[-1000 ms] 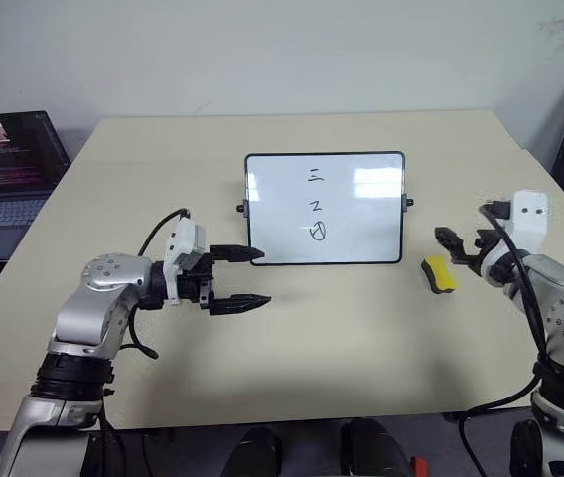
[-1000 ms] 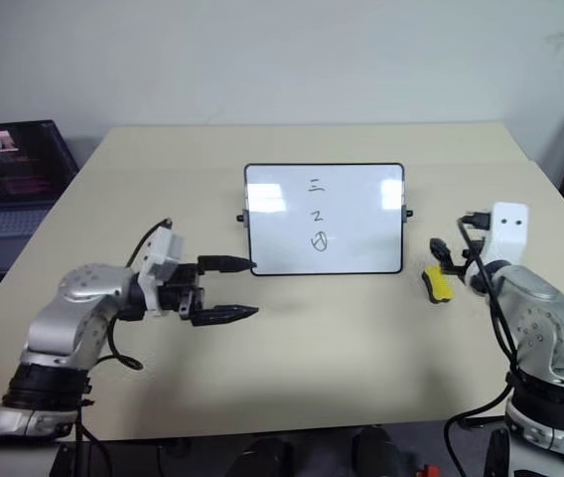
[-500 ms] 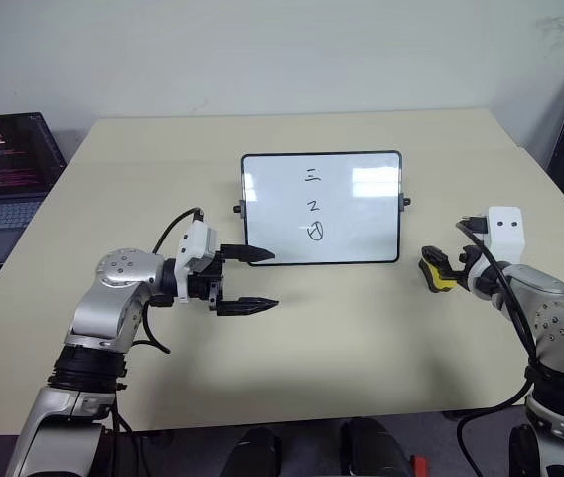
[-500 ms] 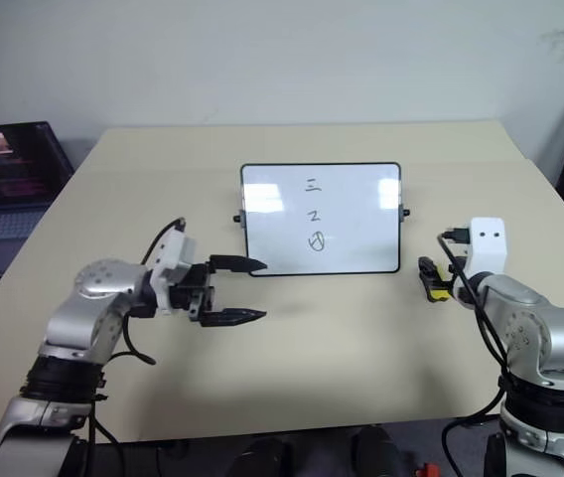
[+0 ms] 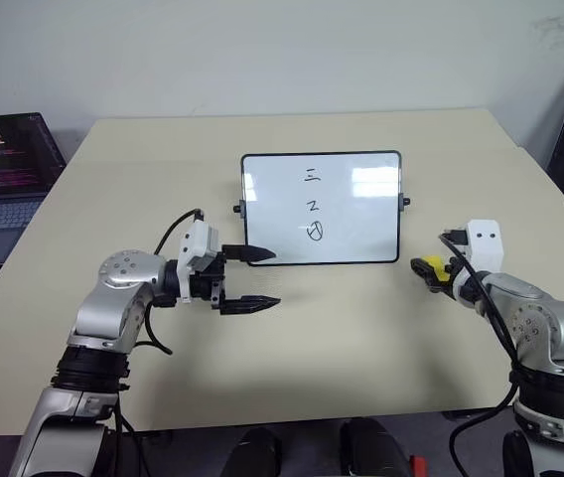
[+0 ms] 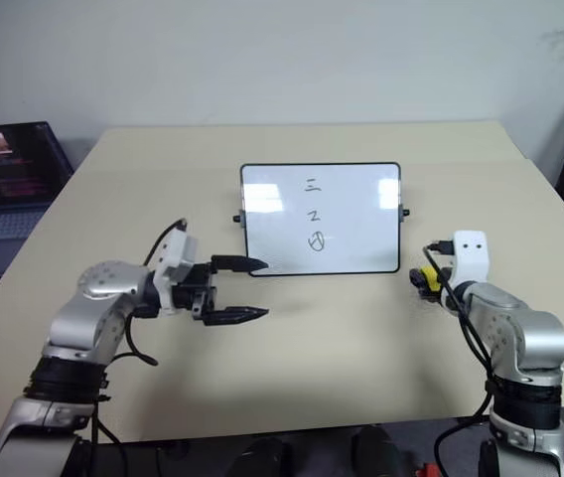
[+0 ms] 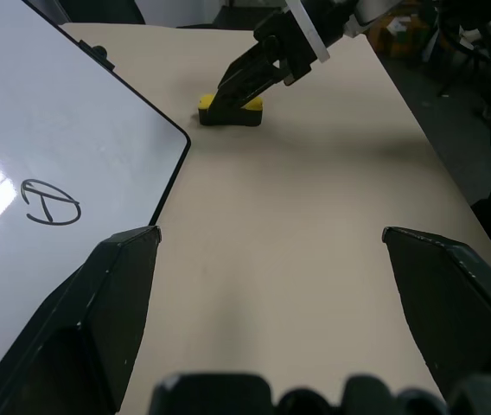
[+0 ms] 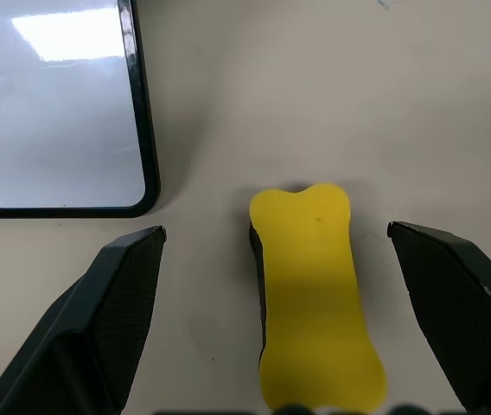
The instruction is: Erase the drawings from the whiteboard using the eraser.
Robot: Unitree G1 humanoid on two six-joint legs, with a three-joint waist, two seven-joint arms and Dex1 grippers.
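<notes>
Right claw (image 8: 289, 346) is standing wide open over the eraser (image 8: 315, 294), one finger on each side, neither touching it. Eraser is lying flat on the bench (image 5: 361, 348), yellow face up, just beside the whiteboard (image 5: 322, 207) and apart from its lower corner. Left claw (image 5: 252, 278) is hovering open at the board's opposite lower corner, upper fingertip close to the frame. The drawings (image 5: 313, 206) are sitting in a column mid-board, between the two claws.
</notes>
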